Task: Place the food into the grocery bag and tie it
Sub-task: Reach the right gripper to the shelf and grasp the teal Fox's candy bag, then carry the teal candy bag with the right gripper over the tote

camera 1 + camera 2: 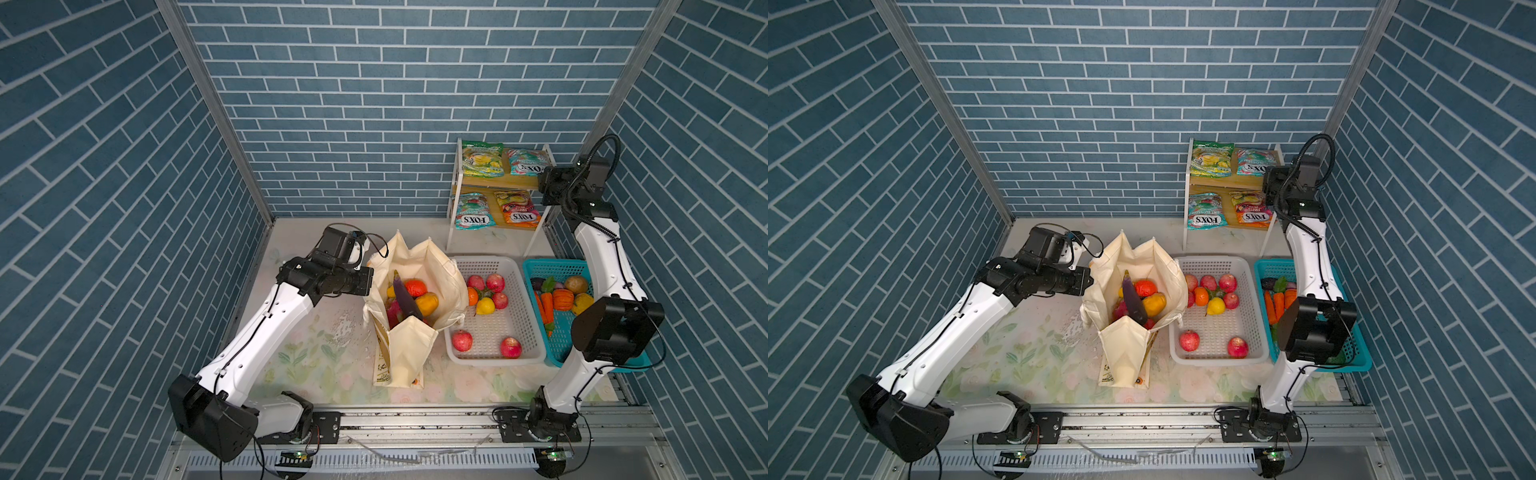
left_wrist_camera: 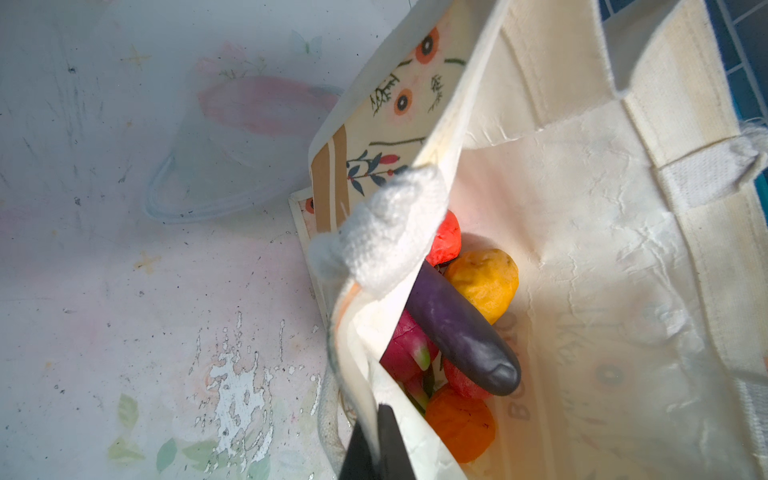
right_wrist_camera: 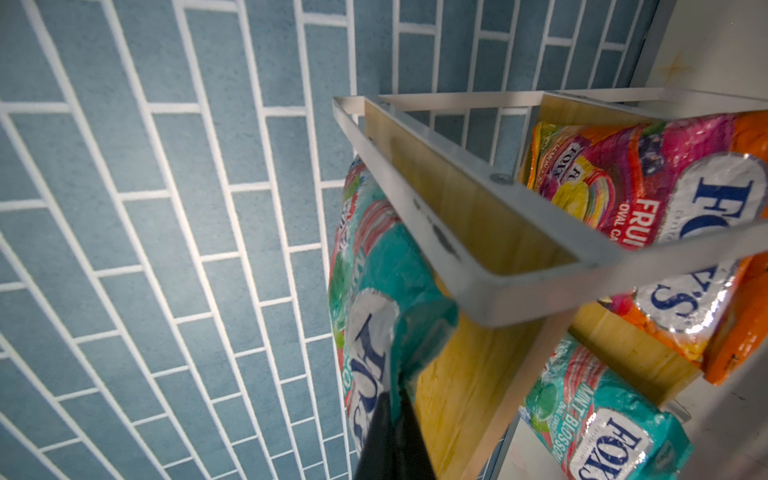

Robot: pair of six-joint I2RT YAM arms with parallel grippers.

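Pinching one of four packets [image 1: 524, 163], two baskets [image 1: 482, 262], one bag [image 1: 409, 345]

Four packets [image 1: 482, 160] [image 1: 525, 163] [image 1: 471, 212] [image 1: 517, 212], two baskets [image 1: 484, 261] [image 1: 552, 262], one bag [image 1: 409, 349], two arms [image 1: 257, 332] [image 1: 602, 257].

White links [image 1: 266, 328], black joints [image 1: 615, 328], black cables [image 1: 605, 137]; end effectors [image 2: 376, 449] apparently black.

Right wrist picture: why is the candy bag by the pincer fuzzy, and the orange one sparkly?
Right wrist view: the teal packet, pinched in the right pincer, sits too near the lens, so it blurs; the foil label on the orange packet bounces light back as glare. Left wrist view: the bag strap blurs likewise.
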